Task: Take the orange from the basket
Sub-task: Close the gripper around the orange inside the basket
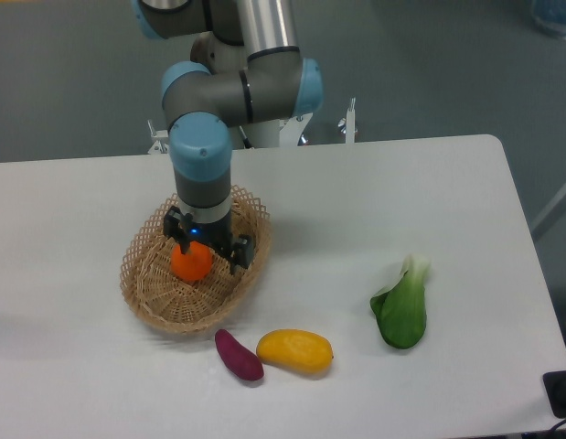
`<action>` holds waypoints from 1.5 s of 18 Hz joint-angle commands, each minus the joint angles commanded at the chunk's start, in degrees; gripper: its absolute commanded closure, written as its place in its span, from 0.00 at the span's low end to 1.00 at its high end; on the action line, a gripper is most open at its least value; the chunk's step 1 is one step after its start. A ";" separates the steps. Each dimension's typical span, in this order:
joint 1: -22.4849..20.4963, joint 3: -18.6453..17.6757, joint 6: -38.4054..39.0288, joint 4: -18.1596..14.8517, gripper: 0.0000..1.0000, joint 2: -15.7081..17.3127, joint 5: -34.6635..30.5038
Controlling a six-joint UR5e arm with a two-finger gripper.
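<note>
The orange (192,263) is small, round and bright orange, and sits inside the oval tan wicker basket (159,302) at the table's left-middle. My gripper (208,258) hangs straight down over the basket with its dark fingers above the orange; one finger (239,253) shows to the orange's right, the other is partly hidden at its upper left. The fingers are not yet around the orange. They do not press on it. The orange's top is hidden by the gripper body.
A yellow-orange mango (295,351) and a purple sweet potato (239,355) lie just in front of the basket. A green bok choy (400,306) lies to the right. The arm's base stands behind the basket at the table's far edge.
</note>
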State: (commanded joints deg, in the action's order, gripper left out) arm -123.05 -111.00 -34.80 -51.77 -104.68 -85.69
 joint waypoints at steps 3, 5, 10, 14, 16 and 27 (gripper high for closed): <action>1.23 -0.44 0.26 0.00 0.00 -0.96 0.26; 1.67 -0.53 1.14 0.00 0.00 -1.93 -0.17; 2.38 -0.53 1.93 0.26 0.00 -3.78 -0.35; 2.47 -0.44 3.34 0.62 0.00 -4.57 -0.35; 2.46 -0.44 3.34 0.53 0.00 -4.57 -0.44; 1.68 0.52 2.73 -0.09 0.53 -0.80 -0.09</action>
State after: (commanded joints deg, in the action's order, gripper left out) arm -121.38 -110.48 -32.08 -51.86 -105.47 -85.78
